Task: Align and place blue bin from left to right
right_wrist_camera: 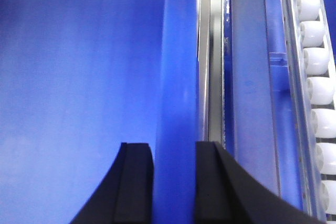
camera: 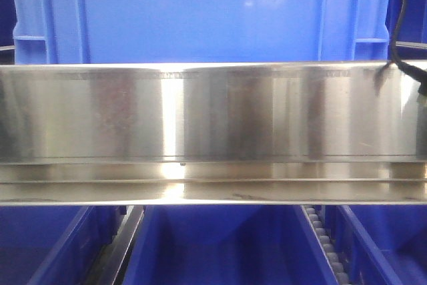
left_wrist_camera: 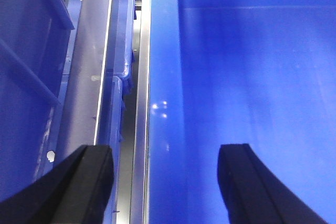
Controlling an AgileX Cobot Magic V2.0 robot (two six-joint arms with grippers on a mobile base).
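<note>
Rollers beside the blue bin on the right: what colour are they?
White. The rollers show best in the right wrist view.

A brushed stainless-steel shelf beam [camera: 213, 131] runs level across the front view. A blue bin [camera: 200, 11] stands right above the beam, nearly as wide as it, with its base hidden behind the beam's top edge. Below the beam, lower blue bins [camera: 220, 251] sit side by side. A metal rail [camera: 120, 245] parts them on the left and a track of white rollers [camera: 323, 241] on the right.
</note>
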